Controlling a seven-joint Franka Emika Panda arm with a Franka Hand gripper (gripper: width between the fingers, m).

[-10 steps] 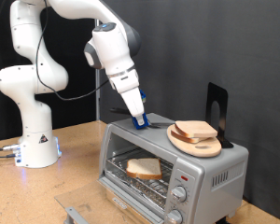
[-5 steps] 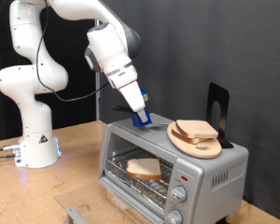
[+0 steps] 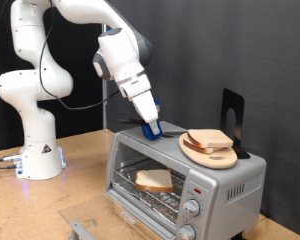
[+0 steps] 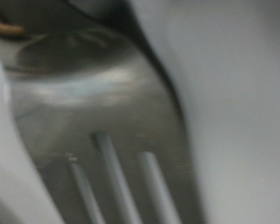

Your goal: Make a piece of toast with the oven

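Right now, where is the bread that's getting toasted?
In the exterior view, the piece of toast lies on the wire rack inside the oven, low in the middle, below the gripper.

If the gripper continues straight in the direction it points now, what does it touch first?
Probably the slotted spatula on the oven: the gripper points down at its metal head, which fills the blurred wrist view. Contact is unclear.

The exterior view was evenly lit and fairly sharp, with soft light from above, a dark backdrop on the right and faint glare on the oven [image 3: 185,175] top. The wrist view was badly blurred and dim, too close to focus; only a smeared grey metal slotted spatula with pale streaks showed
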